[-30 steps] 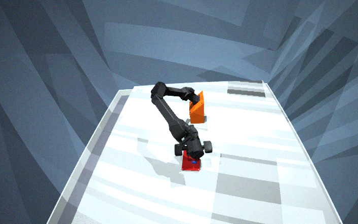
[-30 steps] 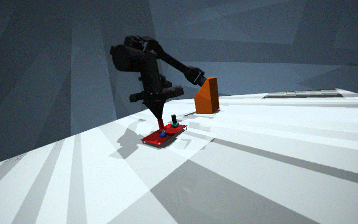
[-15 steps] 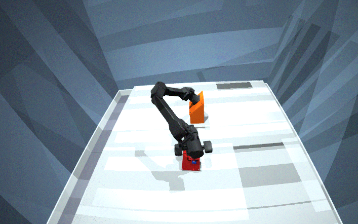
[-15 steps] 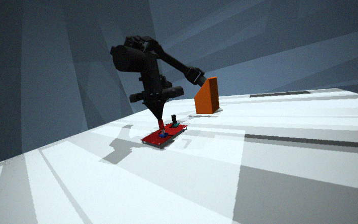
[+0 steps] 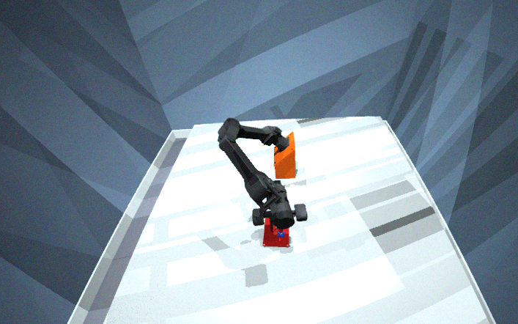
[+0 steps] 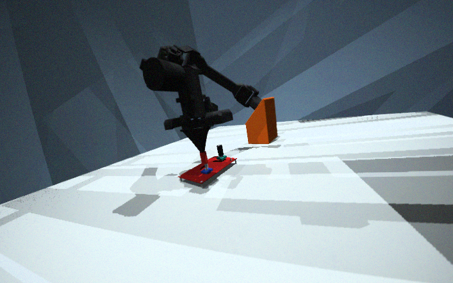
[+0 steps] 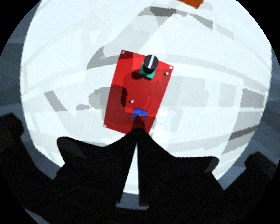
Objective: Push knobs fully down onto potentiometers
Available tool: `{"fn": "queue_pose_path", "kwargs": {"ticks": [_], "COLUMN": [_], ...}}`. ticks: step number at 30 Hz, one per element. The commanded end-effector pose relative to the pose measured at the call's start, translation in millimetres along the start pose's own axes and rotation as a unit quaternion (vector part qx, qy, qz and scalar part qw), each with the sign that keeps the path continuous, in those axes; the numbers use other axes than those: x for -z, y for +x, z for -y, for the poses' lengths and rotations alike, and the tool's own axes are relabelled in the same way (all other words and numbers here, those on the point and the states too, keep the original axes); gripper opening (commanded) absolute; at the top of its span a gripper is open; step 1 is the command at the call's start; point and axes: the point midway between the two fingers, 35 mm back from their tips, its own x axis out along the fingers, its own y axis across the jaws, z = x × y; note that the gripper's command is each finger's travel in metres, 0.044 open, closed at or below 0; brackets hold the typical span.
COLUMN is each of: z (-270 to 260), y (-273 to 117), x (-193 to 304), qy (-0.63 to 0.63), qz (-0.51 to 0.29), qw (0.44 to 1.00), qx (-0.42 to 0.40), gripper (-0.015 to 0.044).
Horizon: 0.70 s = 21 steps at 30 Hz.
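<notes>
The red circuit board (image 5: 269, 240) (image 6: 193, 176) (image 7: 129, 62) stands on short legs. The blue potentiometer (image 5: 280, 234) (image 6: 206, 170) (image 7: 139, 113) is at its near end in the exterior view. Its red knob (image 6: 203, 157) sits high on the shaft, with a grey length of shaft showing below it. The black knob (image 6: 220, 150) (image 7: 151, 62) stands upright over the teal potentiometer (image 6: 221, 158) (image 7: 147, 74), with no shaft visible between them. My gripper (image 6: 203, 150) (image 7: 138, 131) is shut, with nothing between the fingers. Its tips are at the top of the red knob, touching or almost touching.
The orange wedge-shaped block (image 5: 285, 167) (image 6: 258, 128) (image 7: 192, 2) stands behind the board at the arm's base. The black knob stands close beside my gripper, on the side toward the orange block. Shadows fall across the white table (image 5: 325, 289) (image 6: 150, 256).
</notes>
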Motion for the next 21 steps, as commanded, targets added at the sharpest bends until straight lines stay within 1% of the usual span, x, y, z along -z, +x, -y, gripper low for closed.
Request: {"fn": "queue_pose_path", "kwargs": {"ticks": [1, 21], "z": [-2.7, -2.7], "y": [16.8, 23.3], "x": [0.6, 0.5], "qy": [0.009, 0.009], "qz": [0.007, 0.007], "qw": [1.000, 1.000], "qx": [-0.001, -0.001], "gripper": [0.0000, 0.0000]}}
